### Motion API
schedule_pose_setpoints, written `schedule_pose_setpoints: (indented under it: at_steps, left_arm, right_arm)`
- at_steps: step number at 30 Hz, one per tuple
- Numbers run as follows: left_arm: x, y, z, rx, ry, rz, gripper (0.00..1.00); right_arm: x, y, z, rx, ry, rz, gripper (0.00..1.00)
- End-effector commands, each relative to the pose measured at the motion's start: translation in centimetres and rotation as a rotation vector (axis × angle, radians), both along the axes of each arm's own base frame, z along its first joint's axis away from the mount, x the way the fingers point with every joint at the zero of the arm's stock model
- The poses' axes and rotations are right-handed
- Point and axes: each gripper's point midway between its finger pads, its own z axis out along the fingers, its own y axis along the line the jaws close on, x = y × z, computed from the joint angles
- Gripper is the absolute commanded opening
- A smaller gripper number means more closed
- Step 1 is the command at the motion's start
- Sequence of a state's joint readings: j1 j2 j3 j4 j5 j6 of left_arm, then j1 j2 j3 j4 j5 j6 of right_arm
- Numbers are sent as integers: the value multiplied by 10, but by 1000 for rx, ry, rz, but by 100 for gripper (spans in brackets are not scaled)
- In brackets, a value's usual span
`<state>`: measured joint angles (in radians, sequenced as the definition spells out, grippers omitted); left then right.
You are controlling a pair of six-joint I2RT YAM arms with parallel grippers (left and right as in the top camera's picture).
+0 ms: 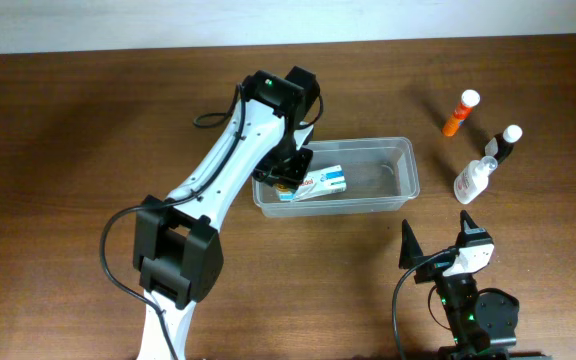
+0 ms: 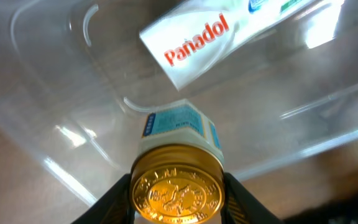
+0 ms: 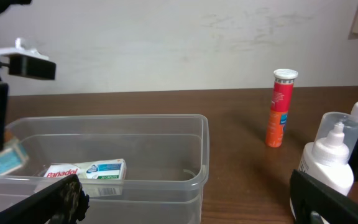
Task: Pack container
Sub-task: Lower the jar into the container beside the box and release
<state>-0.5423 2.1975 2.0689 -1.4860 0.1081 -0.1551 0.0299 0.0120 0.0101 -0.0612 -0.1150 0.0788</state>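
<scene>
The container (image 1: pixel 380 163), a long clear plastic tub, lies at the table's middle. A white Panadol box (image 1: pixel 318 184) lies inside it, left of centre. My left gripper (image 1: pixel 288 172) is over the tub's left end, shut on a small jar with a gold lid (image 2: pixel 177 190) and a blue-and-white label. In the left wrist view the jar hangs well above the tub floor (image 2: pixel 61 74), near the Panadol box (image 2: pixel 216 40). In the right wrist view the jar (image 3: pixel 2 158) is at about the tub's rim. My right gripper (image 1: pixel 438 237) is open and empty near the front edge.
An orange tube (image 1: pixel 460 113), a dark bottle with a white cap (image 1: pixel 503 145) and a white pump bottle (image 1: pixel 475 180) stand on the wooden table right of the tub. They also show in the right wrist view (image 3: pixel 280 109).
</scene>
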Motion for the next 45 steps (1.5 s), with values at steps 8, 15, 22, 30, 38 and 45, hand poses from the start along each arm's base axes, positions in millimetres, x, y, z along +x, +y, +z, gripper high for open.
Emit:
schedule_pose_setpoints:
  at_steps: [8,15,22,30,38,45]
  left_arm:
    - [21,8,-3,46,-108,45,40]
    - [23,7,-6,48,-110,55,40]
    - [21,8,-19,65,-84,61,40]
    - [15,12,-45,80,-60,60,40]
    - [15,11,-48,79,-61,59,39]
    - [10,14,-49,93,-40,58,39]
  right_arm:
    - [-1,4,-2,7,5,17,98]
    - [-1,4,-2,7,5,17,98]
    - [-1,4,-2,7,5,17,98]
    - [-1,4,-2,7,5,17,98]
    - [-1,4,-2,7,5,17,98]
    - [-1,4,-2,7,5,17,98]
